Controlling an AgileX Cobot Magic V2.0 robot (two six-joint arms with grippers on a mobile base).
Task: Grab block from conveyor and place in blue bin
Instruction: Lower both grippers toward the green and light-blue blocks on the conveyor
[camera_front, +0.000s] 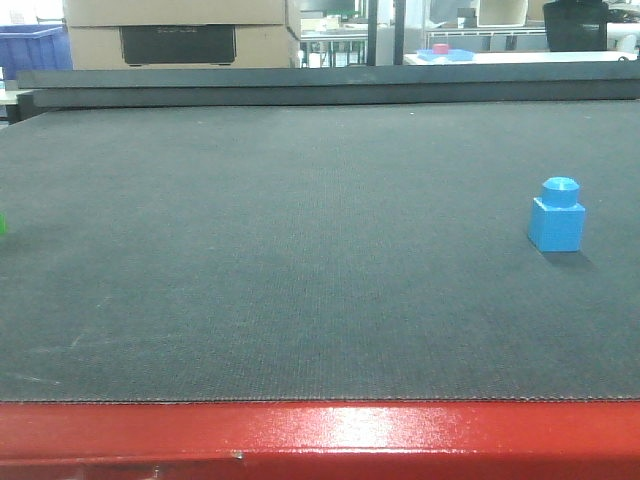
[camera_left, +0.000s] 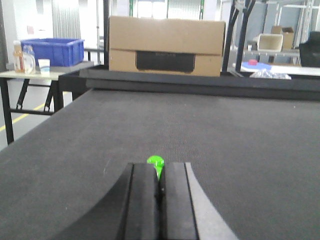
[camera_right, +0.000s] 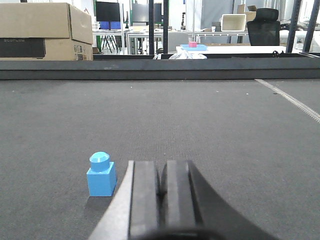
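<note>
Resting stud-up on the conveyor — block. Just right of it, right end effector pressed together. Well left of it — green piece; left end effector pressed together too.

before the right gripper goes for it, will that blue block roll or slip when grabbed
The block looks like rigid moulded plastic, so probably stiff and light. Its flat square base rests on the conveyor, so rolling seems unlikely. Smooth sides might slip.
</note>
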